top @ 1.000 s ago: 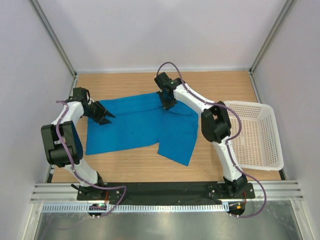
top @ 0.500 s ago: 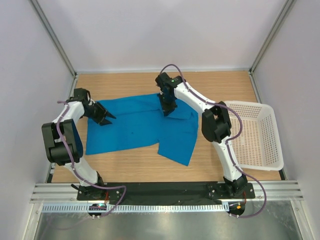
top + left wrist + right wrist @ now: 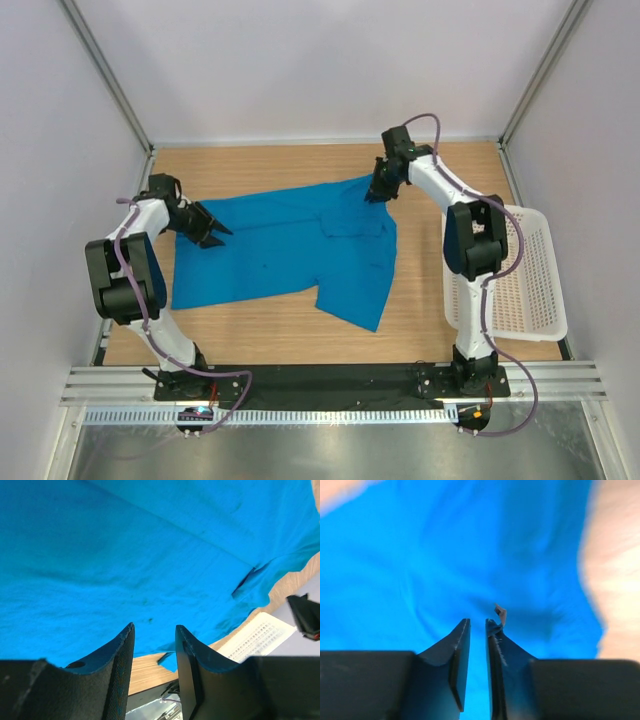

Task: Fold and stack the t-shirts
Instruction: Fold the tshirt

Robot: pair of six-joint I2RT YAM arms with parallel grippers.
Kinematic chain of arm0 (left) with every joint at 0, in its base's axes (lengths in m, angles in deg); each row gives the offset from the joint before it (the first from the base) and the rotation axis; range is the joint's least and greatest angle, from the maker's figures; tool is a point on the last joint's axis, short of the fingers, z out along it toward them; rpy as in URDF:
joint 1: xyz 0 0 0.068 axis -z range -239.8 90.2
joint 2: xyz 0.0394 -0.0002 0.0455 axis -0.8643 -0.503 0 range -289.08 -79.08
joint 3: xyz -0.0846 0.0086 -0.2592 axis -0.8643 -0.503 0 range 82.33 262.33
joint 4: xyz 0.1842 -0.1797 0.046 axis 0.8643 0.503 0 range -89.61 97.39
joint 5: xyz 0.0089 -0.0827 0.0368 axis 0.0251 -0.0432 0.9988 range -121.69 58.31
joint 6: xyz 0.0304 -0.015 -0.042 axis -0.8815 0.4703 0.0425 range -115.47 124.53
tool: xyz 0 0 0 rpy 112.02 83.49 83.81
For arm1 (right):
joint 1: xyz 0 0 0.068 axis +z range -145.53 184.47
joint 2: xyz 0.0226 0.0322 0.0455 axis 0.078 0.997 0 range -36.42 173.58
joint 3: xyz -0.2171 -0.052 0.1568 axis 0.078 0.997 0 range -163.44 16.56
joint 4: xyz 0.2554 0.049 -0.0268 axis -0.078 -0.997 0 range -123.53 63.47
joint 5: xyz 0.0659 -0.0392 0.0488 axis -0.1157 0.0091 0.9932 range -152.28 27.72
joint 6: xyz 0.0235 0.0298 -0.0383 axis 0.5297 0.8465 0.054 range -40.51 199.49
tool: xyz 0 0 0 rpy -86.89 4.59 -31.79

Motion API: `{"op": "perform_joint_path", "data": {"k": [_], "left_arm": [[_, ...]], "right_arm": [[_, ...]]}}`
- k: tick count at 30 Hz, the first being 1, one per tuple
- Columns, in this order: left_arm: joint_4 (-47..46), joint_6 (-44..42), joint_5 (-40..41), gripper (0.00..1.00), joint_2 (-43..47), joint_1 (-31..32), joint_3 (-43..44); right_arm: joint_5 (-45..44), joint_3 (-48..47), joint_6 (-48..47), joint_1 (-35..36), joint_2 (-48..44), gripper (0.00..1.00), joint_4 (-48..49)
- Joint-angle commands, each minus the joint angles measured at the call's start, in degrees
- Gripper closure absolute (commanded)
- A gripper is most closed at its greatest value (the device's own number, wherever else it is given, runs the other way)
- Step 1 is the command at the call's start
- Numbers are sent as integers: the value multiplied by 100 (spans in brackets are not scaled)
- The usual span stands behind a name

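One bright blue t-shirt (image 3: pixel 280 250) lies spread on the wooden table, with a sleeve or flap hanging toward the front at the lower right. My left gripper (image 3: pixel 212 232) is open and empty at the shirt's left edge; in the left wrist view (image 3: pixel 154 627) the cloth (image 3: pixel 125 555) lies beyond its fingertips. My right gripper (image 3: pixel 377 193) is at the shirt's far right corner, slightly open and closing, with no cloth held yet. In the right wrist view (image 3: pixel 478 622) the jaws are nearly together over blurred blue cloth (image 3: pixel 420 555).
A white lattice basket (image 3: pixel 520 290) stands at the table's right edge, beside the right arm; it also shows in the left wrist view (image 3: pixel 250 637). Grey walls close in the left, back and right sides. Bare wood (image 3: pixel 250 335) runs in front of the shirt.
My right gripper has moved right and toward the back, from the shirt's upper middle to its far right corner. The left gripper has stayed in place.
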Motion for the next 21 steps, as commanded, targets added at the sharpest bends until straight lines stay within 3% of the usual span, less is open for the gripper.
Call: {"op": "perform_joint_path", "data": {"k": [1,11,21], "left_arm": [[-4,-2,-214,60,-63,-25,305],[48,-36,-302,60,-107,-25,323],[285,-177,-214,59,-195,-60,595]], "right_arm": [[-244,8,463,-143,-327,79,1345],[-561,-292,806,-310,709,95,2331],[-702,-1187,499,-556,1782,98,2788]]}}
